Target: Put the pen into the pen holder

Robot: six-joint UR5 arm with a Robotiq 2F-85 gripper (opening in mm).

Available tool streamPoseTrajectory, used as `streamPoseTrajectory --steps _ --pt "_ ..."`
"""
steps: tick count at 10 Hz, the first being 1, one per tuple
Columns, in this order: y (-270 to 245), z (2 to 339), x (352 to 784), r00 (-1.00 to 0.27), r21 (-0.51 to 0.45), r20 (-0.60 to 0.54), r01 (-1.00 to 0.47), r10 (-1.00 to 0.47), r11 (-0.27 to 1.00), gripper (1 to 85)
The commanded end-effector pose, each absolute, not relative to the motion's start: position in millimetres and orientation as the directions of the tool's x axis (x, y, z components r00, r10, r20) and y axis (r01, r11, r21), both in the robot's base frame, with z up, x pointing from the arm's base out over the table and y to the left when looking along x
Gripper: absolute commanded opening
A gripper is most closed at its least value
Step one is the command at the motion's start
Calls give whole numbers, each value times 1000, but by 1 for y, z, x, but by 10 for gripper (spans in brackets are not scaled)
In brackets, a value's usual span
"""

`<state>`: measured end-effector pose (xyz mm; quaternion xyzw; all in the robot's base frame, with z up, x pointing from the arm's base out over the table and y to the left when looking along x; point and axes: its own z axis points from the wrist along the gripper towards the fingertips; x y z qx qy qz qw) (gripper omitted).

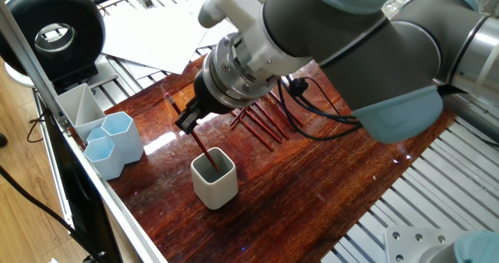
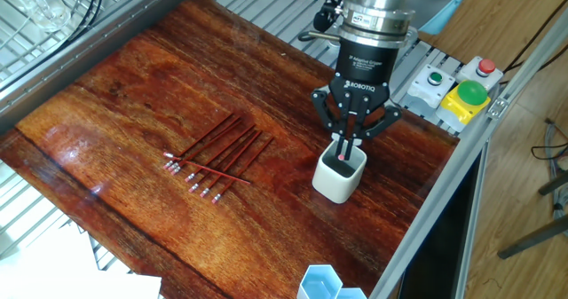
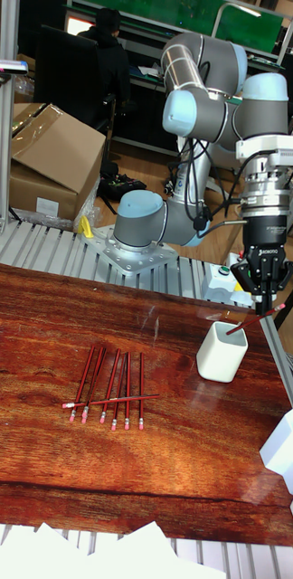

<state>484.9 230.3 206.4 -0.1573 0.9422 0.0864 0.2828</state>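
Pincer point(image 2: 348, 142) over pen holder point(image 2: 339, 177), pen point(image 1: 202, 147) seemingly held inside

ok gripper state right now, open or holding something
Gripper: closed, fingers together above the pen holder; the pen leans in the holder, upper end between the fingers, seemingly held.
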Motion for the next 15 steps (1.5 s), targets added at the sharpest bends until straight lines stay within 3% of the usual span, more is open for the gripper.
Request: streamPoseTrajectory --steps 1,15 --pt "229 204 482 -787 88 -573 -337 -229 938 10" --pt "219 197 478 -766 93 -613 -313 -193 945 10"
